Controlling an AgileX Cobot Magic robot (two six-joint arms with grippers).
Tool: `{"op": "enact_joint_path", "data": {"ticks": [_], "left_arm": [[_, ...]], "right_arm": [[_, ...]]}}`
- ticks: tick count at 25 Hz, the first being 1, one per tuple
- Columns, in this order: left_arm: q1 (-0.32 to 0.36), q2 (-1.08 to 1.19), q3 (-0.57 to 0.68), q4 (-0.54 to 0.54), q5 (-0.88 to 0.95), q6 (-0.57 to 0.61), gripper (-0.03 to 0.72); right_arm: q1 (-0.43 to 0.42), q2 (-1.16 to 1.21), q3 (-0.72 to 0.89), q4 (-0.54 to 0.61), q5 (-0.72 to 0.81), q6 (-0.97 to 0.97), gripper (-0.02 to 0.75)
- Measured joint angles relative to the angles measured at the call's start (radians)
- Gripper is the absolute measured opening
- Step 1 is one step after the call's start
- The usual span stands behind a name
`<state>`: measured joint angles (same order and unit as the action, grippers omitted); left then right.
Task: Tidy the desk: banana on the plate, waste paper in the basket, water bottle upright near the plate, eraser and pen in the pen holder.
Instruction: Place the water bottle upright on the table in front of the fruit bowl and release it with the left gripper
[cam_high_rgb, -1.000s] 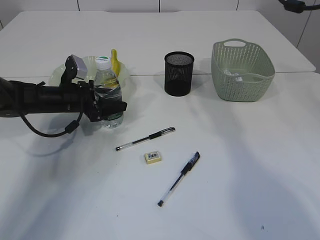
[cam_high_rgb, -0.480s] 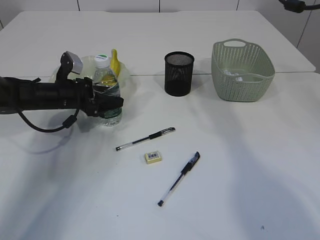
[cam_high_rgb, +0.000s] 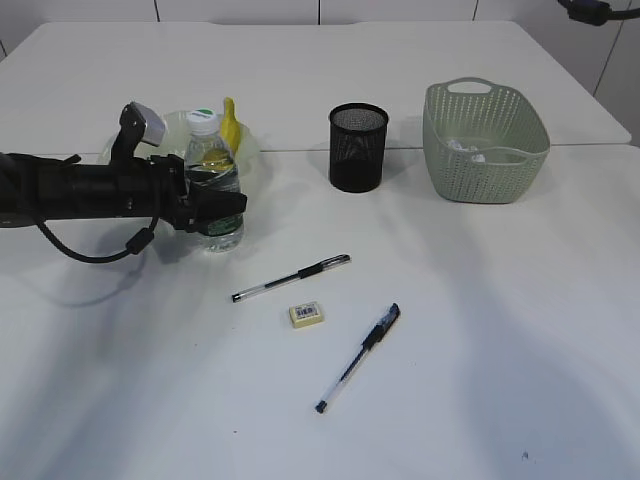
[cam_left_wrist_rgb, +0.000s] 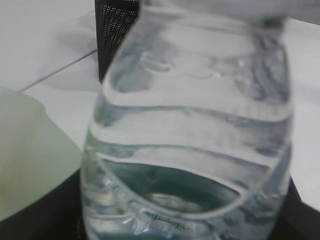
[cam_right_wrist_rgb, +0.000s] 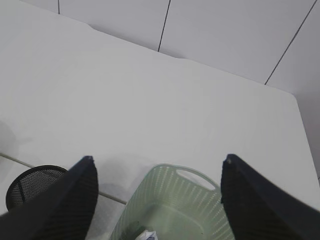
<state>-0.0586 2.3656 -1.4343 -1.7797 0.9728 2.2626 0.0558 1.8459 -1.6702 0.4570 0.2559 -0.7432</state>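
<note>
The water bottle (cam_high_rgb: 213, 170) stands upright on the desk (cam_high_rgb: 480, 330), beside the pale green plate (cam_high_rgb: 256, 160) that holds the banana (cam_high_rgb: 230, 122). My left gripper (cam_high_rgb: 222, 205) reaches in from the left, its jaws clasped on the bottle's labelled lower half. The left wrist view is filled by the bottle (cam_left_wrist_rgb: 190, 125). Two pens (cam_high_rgb: 292, 277) (cam_high_rgb: 360, 357) and the eraser (cam_high_rgb: 306, 314) lie in the middle. The pen holder (cam_high_rgb: 358, 147) and basket (cam_high_rgb: 487, 142) stand behind, with waste paper (cam_high_rgb: 470, 150) in the basket. My right gripper (cam_right_wrist_rgb: 158, 158) hangs open high above the basket (cam_right_wrist_rgb: 175, 210).
A seam between two tabletops runs behind the pen holder and basket. Part of the right arm (cam_high_rgb: 590, 10) shows at the top right corner. A black cable loops under my left arm onto the desk. The plate's edge (cam_left_wrist_rgb: 30, 150) sits left of the bottle.
My left gripper carried the bottle a little back and left toward the plate, then stayed still over the last half second. The right gripper has not moved.
</note>
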Motion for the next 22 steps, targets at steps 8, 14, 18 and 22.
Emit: {"op": "enact_joint_path", "data": {"ticks": [8,14,18,22], "left_arm": [[0.000,0.000,0.000,0.000,0.012,-0.008,0.555],[0.005,0.000,0.000,0.000,0.056,-0.008,0.555],[0.005,0.000,0.000,0.000,0.067,-0.008,0.554],[0.005,0.000,0.000,0.000,0.071,-0.008,0.529]], "right_arm": [[0.000,0.000,0.000,0.000,0.000,0.000,0.573],[0.000,0.000,0.000,0.000,0.000,0.000,0.573],[0.000,0.000,0.000,0.000,0.000,0.000,0.573],[0.000,0.000,0.000,0.000,0.000,0.000,0.573]]}}
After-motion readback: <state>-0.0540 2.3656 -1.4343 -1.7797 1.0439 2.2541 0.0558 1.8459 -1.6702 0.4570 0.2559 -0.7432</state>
